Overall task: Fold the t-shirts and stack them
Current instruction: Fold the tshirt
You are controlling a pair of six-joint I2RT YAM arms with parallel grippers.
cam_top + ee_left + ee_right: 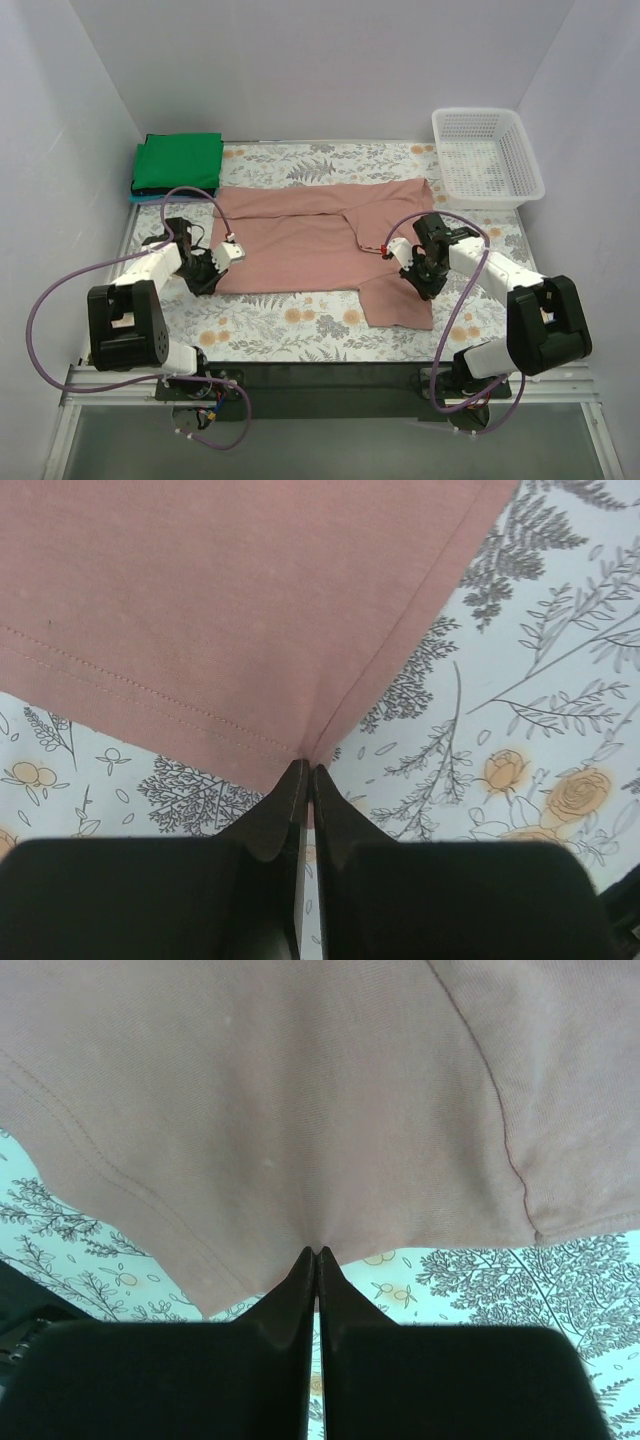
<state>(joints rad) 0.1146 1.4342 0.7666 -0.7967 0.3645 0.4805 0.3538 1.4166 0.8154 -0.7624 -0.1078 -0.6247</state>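
Two pinches hold the pink shirt [300, 240], spread mid-table: left gripper [307, 772] clamped on its hem corner, right gripper [316, 1253] on an edge. Risk: such thin bites may slip under uneven pull, skewing the fold.

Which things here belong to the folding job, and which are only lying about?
Job: pink t-shirt, pinched by left gripper and right gripper; folded green t-shirt on the far-left stack.
Lying about: white basket; floral table cloth.
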